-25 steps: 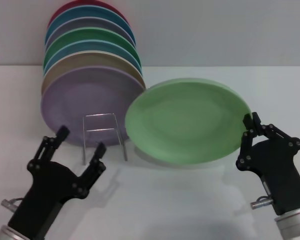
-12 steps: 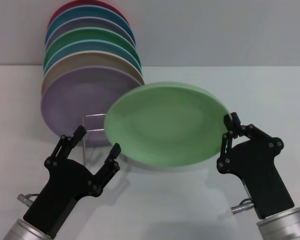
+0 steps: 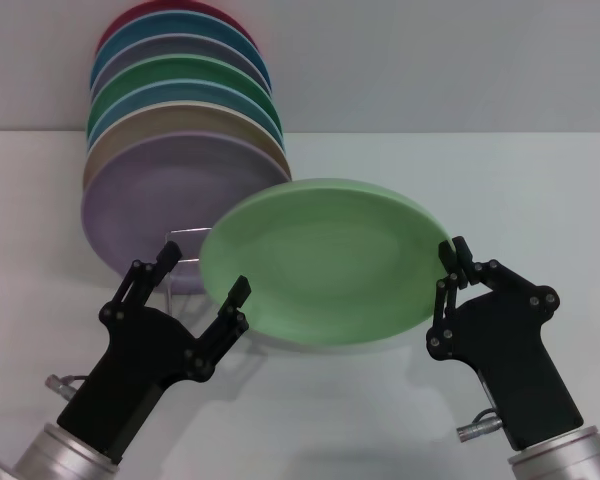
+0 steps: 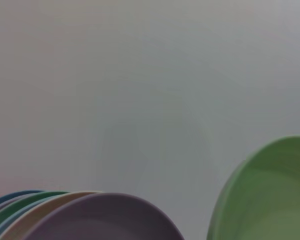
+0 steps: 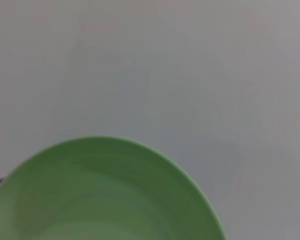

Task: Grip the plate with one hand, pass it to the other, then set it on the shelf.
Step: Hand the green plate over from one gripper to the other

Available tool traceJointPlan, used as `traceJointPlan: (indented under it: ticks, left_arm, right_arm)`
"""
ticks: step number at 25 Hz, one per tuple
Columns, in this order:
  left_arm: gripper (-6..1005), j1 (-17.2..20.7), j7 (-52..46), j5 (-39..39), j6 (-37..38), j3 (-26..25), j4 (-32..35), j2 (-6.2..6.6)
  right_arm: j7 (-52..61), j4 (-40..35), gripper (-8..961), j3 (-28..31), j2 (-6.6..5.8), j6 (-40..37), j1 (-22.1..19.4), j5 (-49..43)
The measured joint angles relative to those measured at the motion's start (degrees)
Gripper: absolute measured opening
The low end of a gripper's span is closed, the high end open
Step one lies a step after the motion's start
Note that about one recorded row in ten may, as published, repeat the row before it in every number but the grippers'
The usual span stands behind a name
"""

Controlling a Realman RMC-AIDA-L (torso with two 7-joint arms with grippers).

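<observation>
Since a second ago both my arms have closed in toward centre and the plate has travelled left with my right gripper, now overlapping the rack. Left to right: stack of glossy round plates leaning upright, lavender plate in front. My left gripper, matte black linkage, has fingers spread wide with nothing between them; the inner fingertip sits just at the plate's left rim, contact unclear from the head view. Thin silvery wire shelf is mostly hidden behind the plate and my left fingers. Plate is pale mint-green, matte, shallow, held clear of the white table, tilted face-up toward the camera. My right gripper is pinched on its right rim, fingers closed tight.
</observation>
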Motion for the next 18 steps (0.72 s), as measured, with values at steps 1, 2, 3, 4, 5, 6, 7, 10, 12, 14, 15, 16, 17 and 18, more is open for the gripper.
traceJointPlan:
  ticks: [1, 2, 3, 4, 5, 6, 7, 10, 12, 14, 15, 16, 17, 18]
  left_arm:
    - [810, -0.15, -0.01, -0.01, -0.21, 0.0, -0.01, 0.0]
    - [810, -0.42, -0.04, -0.04, -0.69, -0.02, -0.05, 0.0]
    - [810, -0.42, -0.04, -0.04, -0.69, -0.02, -0.05, 0.0]
    - [809, -0.71, -0.08, -0.05, -1.32, -0.27, -0.09, 0.0]
    - [809, -0.76, -0.1, -0.06, -1.53, -0.43, -0.11, 0.0]
    - [809, -0.82, -0.11, -0.07, -1.73, -0.57, -0.14, 0.0]
    - [809, -0.95, -0.14, -0.09, -2.03, -0.77, -0.19, 0.0]
    - [792, -1.26, -0.15, -0.1, -2.88, -0.86, -0.23, 0.0]
    - [781, -1.31, -0.17, -0.12, -3.69, -0.88, -0.08, 0.0]
    - [712, -1.29, -0.17, -0.14, -4.15, -0.89, 0.02, 0.0]
    - [677, -1.24, -0.17, -0.14, -4.26, -0.89, 0.0, 0.0]
    - [643, -1.12, -0.17, -0.14, -4.3, -0.9, -0.08, 0.01]
    - [608, -1.03, -0.18, -0.14, -4.3, -0.92, -0.17, 0.02]
    - [574, -0.94, -0.18, -0.14, -4.3, -0.95, -0.24, 0.04]
  right_arm:
    - [-0.01, 0.0, 18, -0.1, 0.0, 0.0, 0.09, 0.0]
    - [-0.01, 0.0, 18, -0.22, 0.0, 0.0, 0.22, 0.0]
    - [-0.01, -0.03, 18, -0.24, 0.0, 0.0, 0.27, 0.0]
    - [-0.01, -0.06, 18, -0.26, 0.0, 0.0, 0.34, 0.0]
    - [-0.01, -0.11, 18, -0.26, 0.0, 0.0, 0.4, 0.0]
    - [-0.01, -0.15, 18, -0.27, 0.0, 0.0, 0.49, 0.0]
    - [-0.01, -0.18, 18, -0.27, 0.0, 0.01, 0.56, 0.0]
    - [0.08, -0.24, 18, -0.28, 0.0, 0.01, 0.71, 0.0]
    - [0.14, -0.25, 18, -0.28, 0.0, 0.01, 0.8, 0.0]
    - [0.16, -0.26, 18, -0.28, 0.0, 0.02, 0.9, -0.01]
    - [0.17, -0.25, 18, -0.28, 0.0, 0.02, 0.91, -0.01]
    - [0.18, -0.24, 18, -0.28, 0.0, 0.03, 0.94, -0.01]
    - [0.22, -0.23, 18, -0.28, 0.0, 0.03, 0.95, -0.01]
    - [0.27, -0.23, 18, -0.28, 0.0, 0.05, 0.95, -0.02]
